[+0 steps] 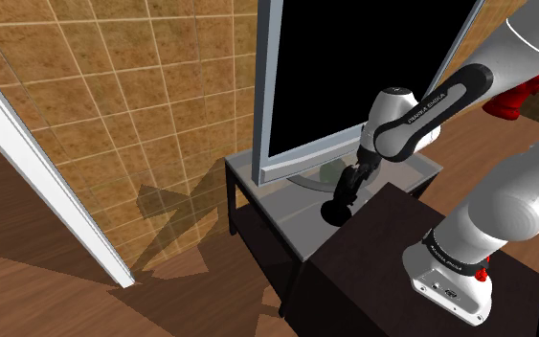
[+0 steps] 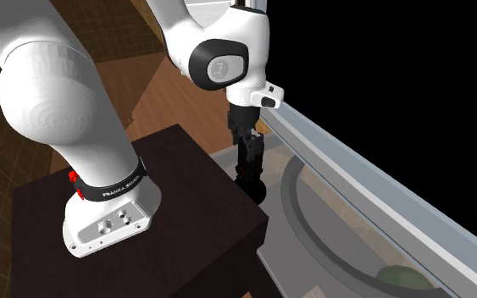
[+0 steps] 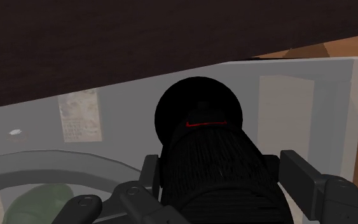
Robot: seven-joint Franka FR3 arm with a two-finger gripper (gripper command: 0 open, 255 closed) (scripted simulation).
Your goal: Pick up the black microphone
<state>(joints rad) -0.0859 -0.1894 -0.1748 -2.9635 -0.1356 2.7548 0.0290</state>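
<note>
As it hangs over the grey table [image 1: 281,206], gripper [image 1: 349,186]: pointing down, just beside the dark stand [image 1: 392,254]
jaws: clamped on the black microphone [image 3: 212,168], one finger against each side of its ribbed body
black microphone: lengthwise between the fingers, round end toward the table, in front of the grey-framed screen [image 1: 353,77]
</note>
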